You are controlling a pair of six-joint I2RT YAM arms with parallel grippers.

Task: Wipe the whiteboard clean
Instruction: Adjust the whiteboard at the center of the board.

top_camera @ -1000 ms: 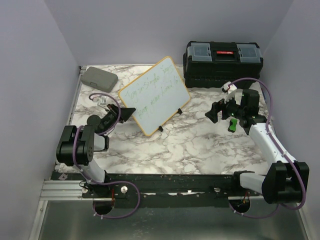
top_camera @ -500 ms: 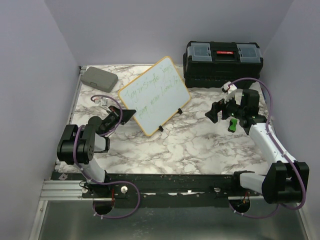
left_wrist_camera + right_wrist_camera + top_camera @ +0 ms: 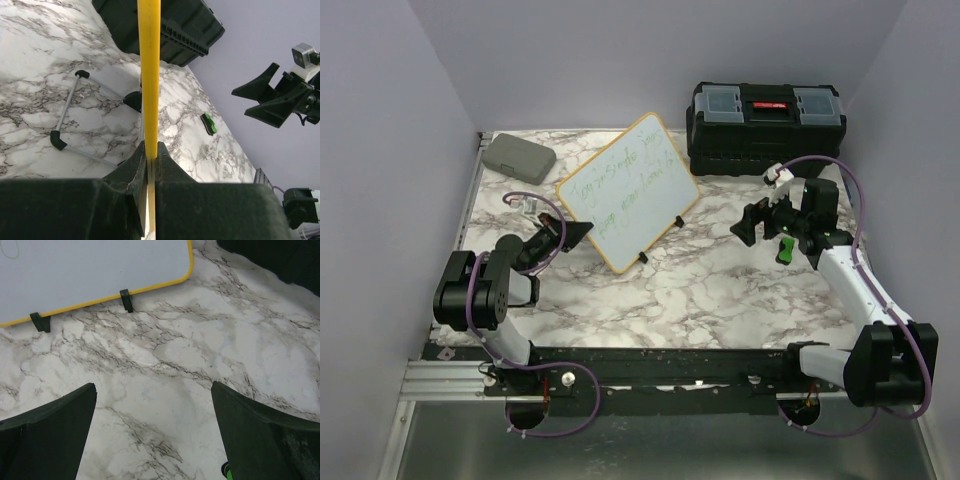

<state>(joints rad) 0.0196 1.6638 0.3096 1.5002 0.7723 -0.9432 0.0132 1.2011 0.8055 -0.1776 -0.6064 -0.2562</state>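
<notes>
Left gripper (image 3: 149, 152) clamped on thin yellow frame edge of the whiteboard (image 3: 630, 190), right gripper (image 3: 152, 387) gaping wide w/ nothing in it, board ahead & to its left; risk: such a narrow pinch may let board twist or slip once wiping pushes on it.

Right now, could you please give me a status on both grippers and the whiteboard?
Left gripper shut on edge of yellow-framed white whiteboard. Right gripper open, off board. Green writing unerased. Small green item near right gripper.
</notes>
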